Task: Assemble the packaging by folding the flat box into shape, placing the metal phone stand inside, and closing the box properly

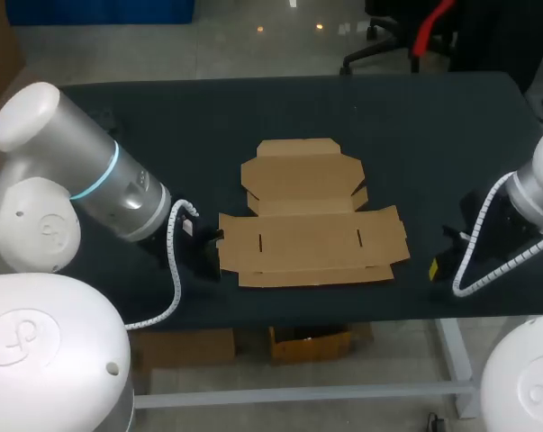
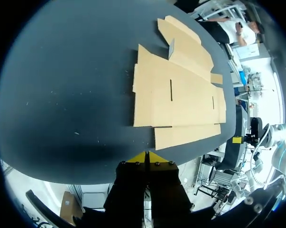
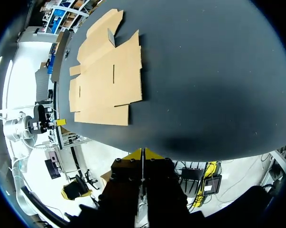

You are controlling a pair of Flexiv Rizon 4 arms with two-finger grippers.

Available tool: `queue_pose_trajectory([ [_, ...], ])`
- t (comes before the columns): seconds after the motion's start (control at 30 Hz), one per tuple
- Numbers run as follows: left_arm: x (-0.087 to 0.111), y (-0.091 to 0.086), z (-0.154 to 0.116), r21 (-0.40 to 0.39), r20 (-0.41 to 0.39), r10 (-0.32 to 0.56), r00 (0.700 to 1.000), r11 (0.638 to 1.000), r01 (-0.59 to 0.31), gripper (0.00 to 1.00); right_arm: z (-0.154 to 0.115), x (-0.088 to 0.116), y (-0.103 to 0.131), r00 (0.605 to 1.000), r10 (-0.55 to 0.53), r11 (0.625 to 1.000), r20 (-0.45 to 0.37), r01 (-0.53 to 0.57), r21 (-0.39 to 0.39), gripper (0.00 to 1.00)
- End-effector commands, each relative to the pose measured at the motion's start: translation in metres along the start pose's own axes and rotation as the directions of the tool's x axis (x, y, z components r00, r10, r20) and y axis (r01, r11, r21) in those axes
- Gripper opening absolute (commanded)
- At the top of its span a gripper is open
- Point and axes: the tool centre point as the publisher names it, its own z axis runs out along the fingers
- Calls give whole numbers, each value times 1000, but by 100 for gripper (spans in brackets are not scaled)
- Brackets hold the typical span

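the dark bench [image 1: 433, 135] is stretching across the whole scene. the left arm [image 1: 82, 171] is coming in from the left and the right arm [image 1: 537, 189] from the right, both sitting low by the near edge. the flat box [image 1: 312, 238] is lying unfolded mid-bench, flaps spread flat, right between the two hands. the left hand [image 2: 146, 159] is hanging just beside the box's near left corner, yellow tips pressed together on nothing. the right hand [image 3: 143, 154] is hovering apart from the box's right end, tips pressed together too.
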Motion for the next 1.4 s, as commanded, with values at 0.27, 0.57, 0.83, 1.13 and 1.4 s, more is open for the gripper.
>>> queue_pose_trajectory([
  [0.27,-4,-9,13,-13,-22,4,1000,1000,-4,0,14,4,9,1000,1,1000,-17,-1,-6,0],
  [0.57,-8,-14,15,-16,-43,4,999,1000,-4,0,25,8,14,1000,13,1000,-16,-13,-7,0],
  [0.83,-7,-16,18,-16,-52,30,998,999,-31,0,35,7,17,999,23,1000,-25,-23,5,0],
  [1.13,-5,-18,22,-18,-58,59,997,998,-60,0,44,7,24,999,19,1000,-44,-19,2,0],
  [1.4,-5,-20,23,-19,-65,70,995,997,-72,0,47,9,29,999,19,1000,-48,-19,2,0],
])
